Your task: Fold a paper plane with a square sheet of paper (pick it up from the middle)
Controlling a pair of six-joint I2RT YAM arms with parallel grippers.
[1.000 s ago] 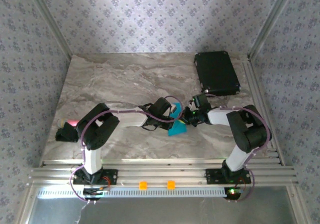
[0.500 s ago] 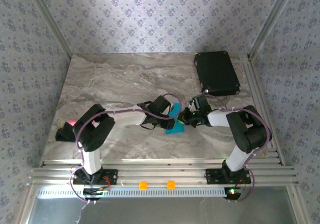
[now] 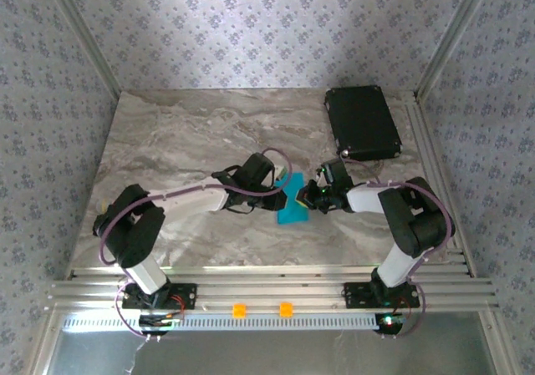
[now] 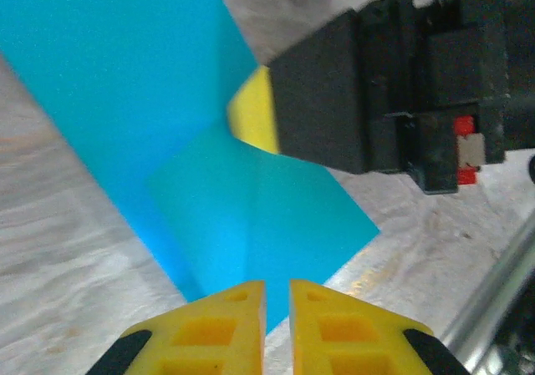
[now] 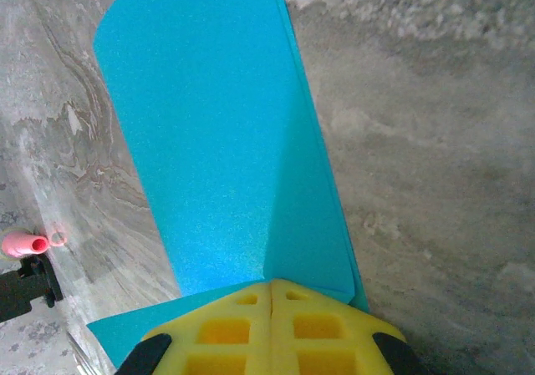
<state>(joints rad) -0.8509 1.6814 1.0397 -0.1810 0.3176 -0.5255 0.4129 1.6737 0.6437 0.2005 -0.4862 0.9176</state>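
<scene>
The square sheet of paper (image 3: 292,205) is bright cyan-blue and lies folded in a long tapered shape with a diagonal crease, at the table's middle. My right gripper (image 3: 308,198) comes at it from the right. Its yellow jaws (image 5: 272,285) are pressed together on the paper's near end (image 5: 217,141). My left gripper (image 3: 280,193) reaches in from the left. Its yellow jaws (image 4: 277,287) stand a narrow slit apart over the paper's corner (image 4: 251,208), with nothing seen gripped. The right gripper's black body (image 4: 376,83) sits just across the paper.
A black rectangular case (image 3: 362,123) lies at the back right, close behind the right arm. A small pink object (image 5: 25,244) sits on the marble far to the left. Aluminium rails (image 3: 267,290) run along the near edge.
My left gripper opened, then narrowed to a slit, and its arm stretched out higher and flatter towards the paper. The paper shifted slightly. My right gripper stayed shut on it.
</scene>
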